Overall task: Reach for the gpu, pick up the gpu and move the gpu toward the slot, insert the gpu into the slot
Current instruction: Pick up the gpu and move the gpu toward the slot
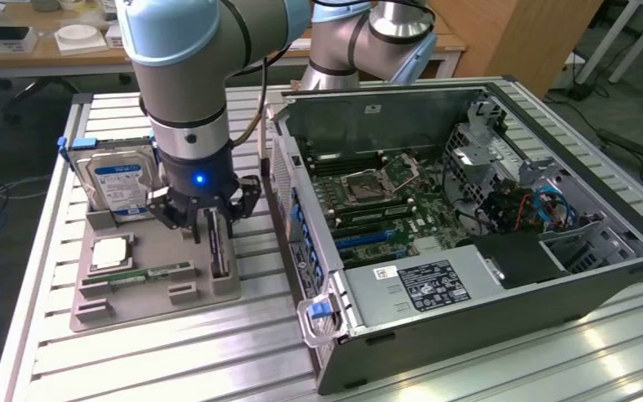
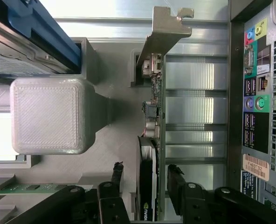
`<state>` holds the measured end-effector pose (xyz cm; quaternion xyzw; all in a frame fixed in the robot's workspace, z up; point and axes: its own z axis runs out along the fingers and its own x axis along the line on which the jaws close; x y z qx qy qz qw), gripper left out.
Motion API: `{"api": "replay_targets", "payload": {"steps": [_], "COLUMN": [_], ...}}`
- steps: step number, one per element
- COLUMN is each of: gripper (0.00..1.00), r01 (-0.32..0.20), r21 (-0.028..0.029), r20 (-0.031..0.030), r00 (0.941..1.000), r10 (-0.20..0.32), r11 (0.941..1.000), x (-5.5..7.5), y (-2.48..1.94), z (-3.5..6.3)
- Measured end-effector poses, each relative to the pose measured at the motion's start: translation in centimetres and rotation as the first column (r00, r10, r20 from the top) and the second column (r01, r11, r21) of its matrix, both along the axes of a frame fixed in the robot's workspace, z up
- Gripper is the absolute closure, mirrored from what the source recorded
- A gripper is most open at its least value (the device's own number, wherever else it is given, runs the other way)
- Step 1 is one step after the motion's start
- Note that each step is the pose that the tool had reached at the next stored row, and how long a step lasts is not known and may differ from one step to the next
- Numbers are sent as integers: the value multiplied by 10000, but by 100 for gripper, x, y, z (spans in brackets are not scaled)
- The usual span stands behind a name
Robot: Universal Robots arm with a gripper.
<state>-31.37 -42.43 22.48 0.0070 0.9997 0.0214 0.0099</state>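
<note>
Pincer [image 2: 146, 169]: spread, straddling the gpu [image 2: 155, 100], not pinching it.
Gpu: on edge in the grey tray [image 1: 154, 293], beside the computer case [image 1: 501, 285].
Long axis: parallel to the case, bracket [image 2: 165, 28] toward the hard drive [image 1: 118, 186].

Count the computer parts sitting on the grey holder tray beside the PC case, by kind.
hard drive: 1
gpu: 1
memory stick: 1
square silver chip: 1
Total: 4
</note>
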Motion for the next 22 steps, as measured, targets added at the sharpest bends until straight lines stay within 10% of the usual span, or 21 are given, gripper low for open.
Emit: {"api": "replay_targets", "payload": {"steps": [7, 22], "gripper": [64, 64], "r01": [0, -1], "r21": [0, 0], "r20": [0, 0], "r00": [10000, 10000], "r10": [0, 1], "r11": [10000, 10000], "x": [0, 2], "y": [0, 13], "z": [0, -3]}}
